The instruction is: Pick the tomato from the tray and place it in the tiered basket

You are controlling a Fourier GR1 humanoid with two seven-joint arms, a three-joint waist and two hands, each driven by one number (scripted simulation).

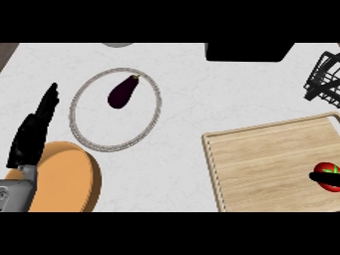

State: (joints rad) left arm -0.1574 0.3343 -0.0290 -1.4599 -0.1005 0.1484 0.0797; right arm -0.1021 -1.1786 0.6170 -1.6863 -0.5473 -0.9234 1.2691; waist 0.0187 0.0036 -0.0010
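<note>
A red tomato point(327, 175) with a green stem lies on the wooden tray point(268, 159) near its right side. A finger of my right hand point(334, 179) reaches in from the right edge and lies across the tomato's lower half; the hand's other parts are out of view. The black wire tiered basket point(336, 82) stands at the upper right, beyond the tray's far corner. My left hand point(33, 132) rests open at the left, fingers straight and pointing away, holding nothing.
A purple eggplant point(123, 91) lies on a round white plate point(84, 134) left of centre. An orange plate point(73, 179) sits under my left forearm. A black object point(248, 51) stands at the counter's far edge.
</note>
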